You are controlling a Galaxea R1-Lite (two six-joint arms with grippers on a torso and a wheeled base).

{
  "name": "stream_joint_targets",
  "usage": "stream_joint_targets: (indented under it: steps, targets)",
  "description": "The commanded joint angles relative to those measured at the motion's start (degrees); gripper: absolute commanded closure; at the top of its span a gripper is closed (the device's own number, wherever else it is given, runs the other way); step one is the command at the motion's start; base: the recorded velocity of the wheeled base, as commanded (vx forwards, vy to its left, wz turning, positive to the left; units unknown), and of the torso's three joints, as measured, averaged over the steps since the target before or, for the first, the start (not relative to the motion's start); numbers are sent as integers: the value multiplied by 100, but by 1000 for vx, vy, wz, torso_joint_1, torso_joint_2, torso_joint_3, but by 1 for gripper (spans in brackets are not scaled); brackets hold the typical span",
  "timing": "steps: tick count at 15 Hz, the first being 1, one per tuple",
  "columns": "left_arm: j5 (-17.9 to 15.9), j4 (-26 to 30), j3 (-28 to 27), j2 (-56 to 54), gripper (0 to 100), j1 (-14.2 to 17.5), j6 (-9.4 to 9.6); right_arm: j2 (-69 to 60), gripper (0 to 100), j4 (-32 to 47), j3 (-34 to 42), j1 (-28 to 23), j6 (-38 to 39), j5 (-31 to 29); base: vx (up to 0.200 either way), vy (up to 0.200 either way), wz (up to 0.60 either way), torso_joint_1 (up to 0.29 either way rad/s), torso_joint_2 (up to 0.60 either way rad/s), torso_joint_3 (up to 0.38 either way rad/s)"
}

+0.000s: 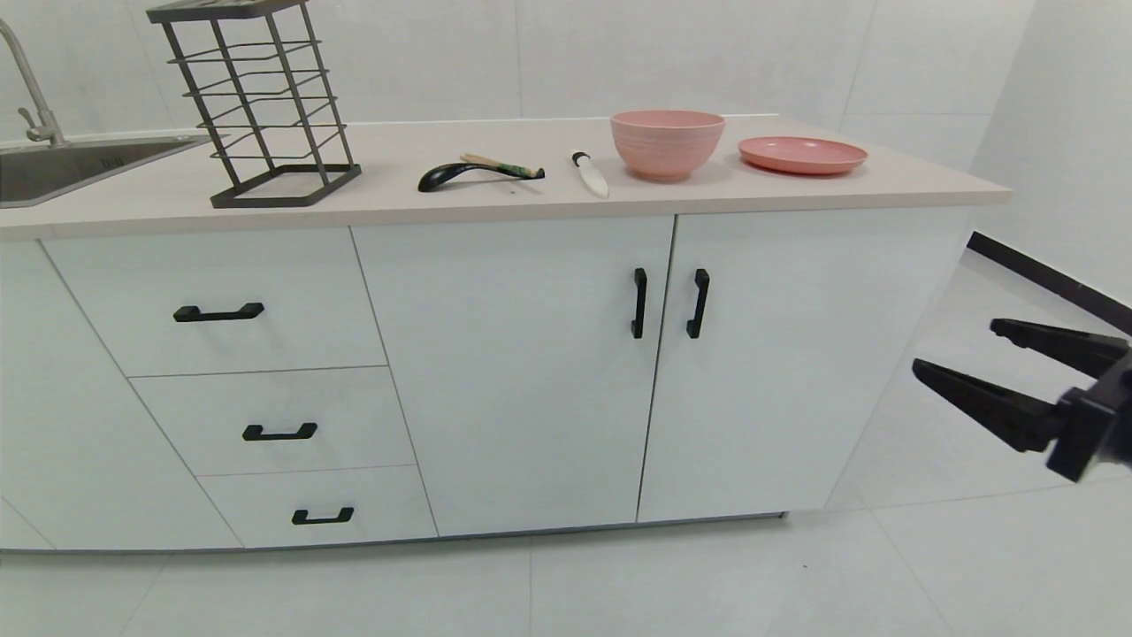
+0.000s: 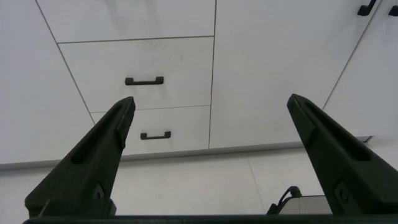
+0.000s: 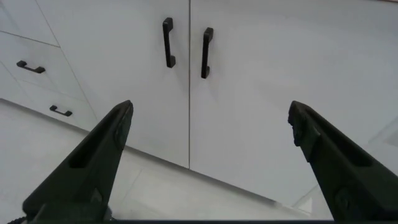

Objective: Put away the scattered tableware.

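Beige bench (image 1: 398,199) carries a black wire rack (image 1: 261,102), black spoon (image 1: 460,173) beside wooden chopsticks (image 1: 500,165), white knife (image 1: 590,173), pink round bowl (image 1: 667,141) and flat pink plate (image 1: 802,154) (left to right), while the left gripper (image 2: 211,102) and right gripper (image 3: 209,107) face white cabinet fronts (image 2: 273,56), jaws spread wide, empty

The sink (image 1: 53,168) and faucet (image 1: 26,88) are cut by the head view's left and top edges, and the rack (image 1: 265,106) is clipped at its top. The right end effector (image 1: 955,345) is cropped at the right edge behind its 2 fingers. The thin brown item (image 1: 500,165) across the black spoon (image 1: 451,174), possibly chopsticks, is too small to identify.
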Motion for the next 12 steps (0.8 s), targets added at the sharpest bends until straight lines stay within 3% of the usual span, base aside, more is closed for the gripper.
stream_joint_targets:
  steps: [1, 5, 6, 9, 12]
  targets:
    - [-2, -2, 0, 5, 0, 0, -3, 1209, 0, -337, -440, 268, -6, 10, 0, 0, 0, 0, 0, 0]
    - [-2, -2, 0, 5, 0, 0, -3, 2352, 0, -1093, -1072, 391, -15, 62, 0, 0, 0, 0, 0, 0]
    - [-2, -2, 0, 5, 0, 0, -3, 2695, 0, -1356, -1099, 382, -15, 326, 0, 0, 0, 0, 0, 0]
    - [-10, -2, 0, 5, 0, 0, -3, 3495, 0, -2042, -1310, 365, -419, 476, 0, 0, 0, 0, 0, 0]
    - [-10, -11, 0, 5, 0, 0, -3, 3960, 0, -2139, -1538, 417, -428, 625, 0, 0, 0, 0, 0, 0]
